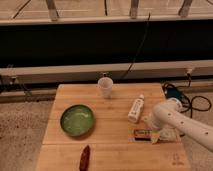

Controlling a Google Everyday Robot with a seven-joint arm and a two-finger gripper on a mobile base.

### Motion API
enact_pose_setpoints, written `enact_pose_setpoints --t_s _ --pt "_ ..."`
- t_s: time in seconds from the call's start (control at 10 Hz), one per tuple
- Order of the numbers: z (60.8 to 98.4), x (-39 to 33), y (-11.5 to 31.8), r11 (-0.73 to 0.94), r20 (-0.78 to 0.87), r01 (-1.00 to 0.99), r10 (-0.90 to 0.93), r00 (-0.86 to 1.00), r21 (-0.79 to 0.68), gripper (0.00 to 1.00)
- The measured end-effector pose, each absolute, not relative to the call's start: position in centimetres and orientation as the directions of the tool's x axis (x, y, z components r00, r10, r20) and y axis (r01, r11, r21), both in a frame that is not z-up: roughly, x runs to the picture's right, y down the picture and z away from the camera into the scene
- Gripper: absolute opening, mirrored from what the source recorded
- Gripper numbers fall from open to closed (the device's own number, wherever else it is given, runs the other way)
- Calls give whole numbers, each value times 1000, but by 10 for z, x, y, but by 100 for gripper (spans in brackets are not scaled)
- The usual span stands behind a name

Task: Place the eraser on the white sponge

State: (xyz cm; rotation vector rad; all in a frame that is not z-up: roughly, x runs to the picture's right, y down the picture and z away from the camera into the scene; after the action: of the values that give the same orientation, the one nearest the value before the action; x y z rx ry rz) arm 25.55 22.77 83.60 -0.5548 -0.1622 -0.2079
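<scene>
Gripper (151,125) low at the worktop's (115,150) right side.
Fingers apart; eraser (142,133) flat, just beside white sponge (157,137), both beside the white arm (185,127).

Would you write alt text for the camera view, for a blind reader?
A white robot arm reaches from the picture's right over a wooden table, its open gripper low beside the eraser and the white sponge. A green bowl, cup, white bottle and reddish-brown object sit elsewhere.

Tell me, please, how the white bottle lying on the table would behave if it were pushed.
The white bottle lies on its side and looks round, so it would probably roll. It seems to be small and plastic, so it is likely light. The gripper is beside it, near the eraser.
</scene>
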Motion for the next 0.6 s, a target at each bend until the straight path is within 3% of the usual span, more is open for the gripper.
enact_pose_setpoints --t_s 0.6 --pt "836 254 227 831 212 242 -153 965 -501 80"
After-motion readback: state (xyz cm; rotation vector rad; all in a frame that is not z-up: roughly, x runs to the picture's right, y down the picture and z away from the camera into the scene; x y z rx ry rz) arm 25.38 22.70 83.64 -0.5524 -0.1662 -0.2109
